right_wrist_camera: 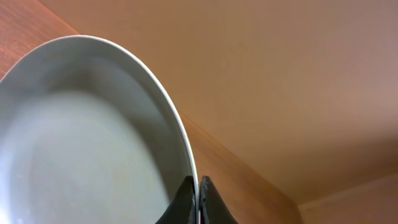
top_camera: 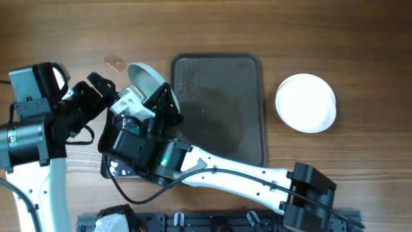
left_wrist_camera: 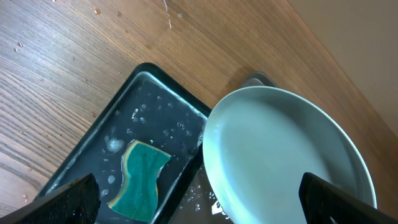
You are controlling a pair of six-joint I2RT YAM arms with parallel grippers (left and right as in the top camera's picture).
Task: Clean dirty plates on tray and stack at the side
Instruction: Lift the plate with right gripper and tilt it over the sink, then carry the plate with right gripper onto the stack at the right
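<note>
Your right gripper (right_wrist_camera: 199, 198) pinches the rim of the tilted plate (right_wrist_camera: 74, 149) near the black basin (left_wrist_camera: 93, 155) with the green sponge (left_wrist_camera: 140, 180). Your left gripper (left_wrist_camera: 204, 200): fingers spread wide.

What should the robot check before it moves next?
1. The right hand pinches the held plate by its rim: ok.
2. The held plate's face shows no blue smears: ok.
3. The left hand is open and empty: ok.
4. The sponge lies in the basin: ok.
5. The stack of plates beside the tray has nothing on top: ok.
6. The held plate's back is clean: cannot tell.
</note>
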